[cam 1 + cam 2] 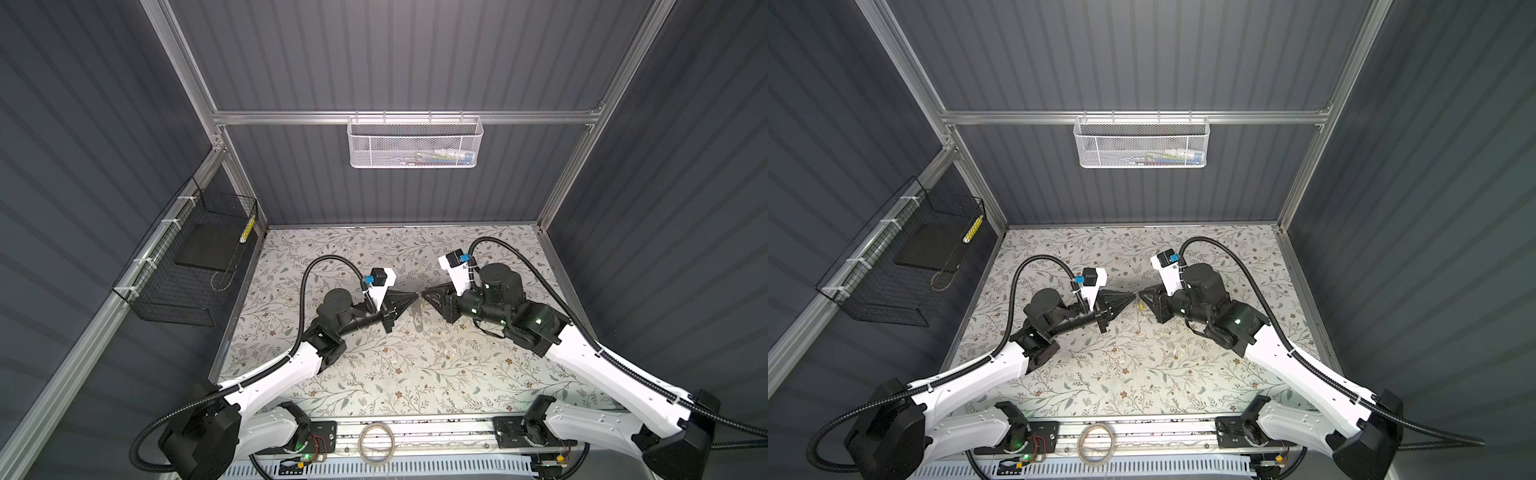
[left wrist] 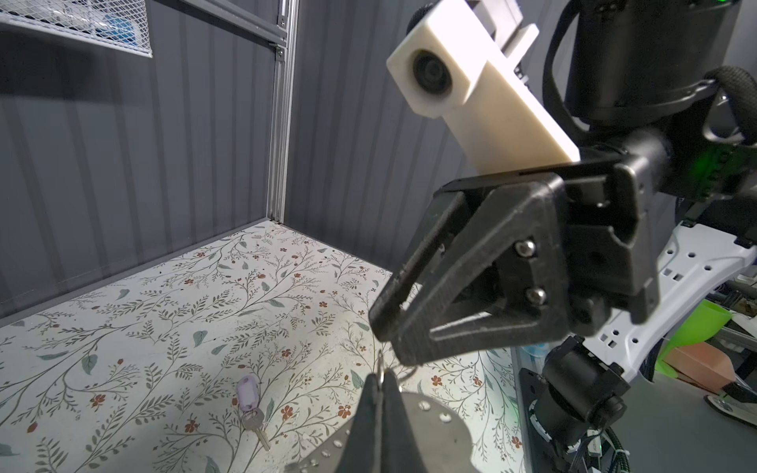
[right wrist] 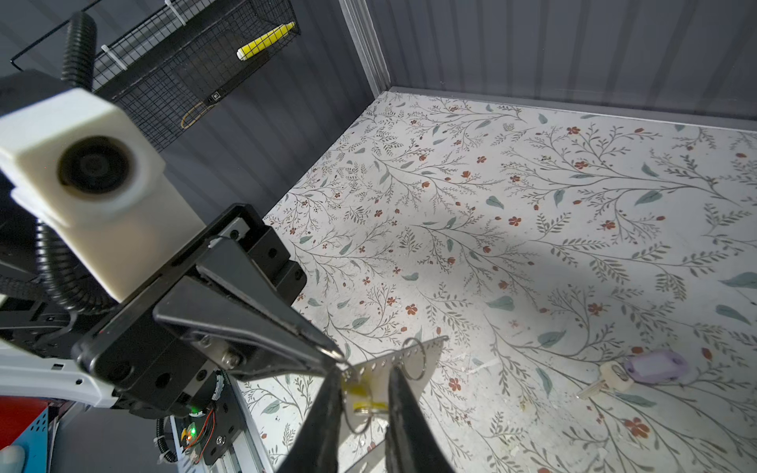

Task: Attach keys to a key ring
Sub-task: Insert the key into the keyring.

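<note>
Hanging from the clamped-shut left pincer (image 3: pixel 338 355), the key ring (image 3: pixel 379 362) is dangling under both tips, with the yellow key (image 3: pixel 358 391) sitting between the narrowly parted fingers of the right pincer (image 3: pixel 364 368), seemingly ungripped. The lilac key (image 3: pixel 643 365) is lying on the table (image 3: pixel 532 204) below and beyond the tips, its blade pointing back toward the right pincer, probably the one to fetch it.

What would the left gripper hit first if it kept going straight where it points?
The black two-finger right gripper: the left gripper points straight at it, nearly tip to tip in both top views. Any gap between them looks slight, but depth is unclear.
</note>
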Controlling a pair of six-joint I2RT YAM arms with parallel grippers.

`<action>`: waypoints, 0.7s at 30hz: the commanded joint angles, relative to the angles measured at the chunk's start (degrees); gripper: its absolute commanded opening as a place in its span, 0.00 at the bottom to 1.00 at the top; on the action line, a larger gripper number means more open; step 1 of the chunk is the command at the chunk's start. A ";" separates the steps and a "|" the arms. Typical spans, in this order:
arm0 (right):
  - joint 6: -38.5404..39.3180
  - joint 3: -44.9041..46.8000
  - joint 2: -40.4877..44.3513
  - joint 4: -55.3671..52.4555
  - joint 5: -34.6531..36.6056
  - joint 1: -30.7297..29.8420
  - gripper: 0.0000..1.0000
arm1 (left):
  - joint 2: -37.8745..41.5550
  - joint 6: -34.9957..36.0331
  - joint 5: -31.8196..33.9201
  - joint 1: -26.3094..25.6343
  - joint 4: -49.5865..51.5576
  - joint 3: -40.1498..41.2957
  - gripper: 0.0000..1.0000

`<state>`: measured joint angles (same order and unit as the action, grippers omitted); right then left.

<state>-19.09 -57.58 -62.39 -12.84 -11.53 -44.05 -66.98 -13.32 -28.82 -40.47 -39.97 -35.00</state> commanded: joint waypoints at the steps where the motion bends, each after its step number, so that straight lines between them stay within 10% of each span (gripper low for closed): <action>1: -0.51 0.81 0.95 1.03 2.75 -0.84 0.24 | 0.72 -0.83 0.83 -0.14 -2.22 -0.16 0.00; 21: 1.94 0.10 -0.19 -1.79 3.38 -2.87 0.13 | 1.48 -1.79 2.88 -0.08 -1.93 -0.86 0.00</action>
<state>-17.91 -57.36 -62.30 -13.76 -8.67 -46.35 -66.98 -14.26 -27.16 -40.47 -39.94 -35.03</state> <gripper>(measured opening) 0.135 0.042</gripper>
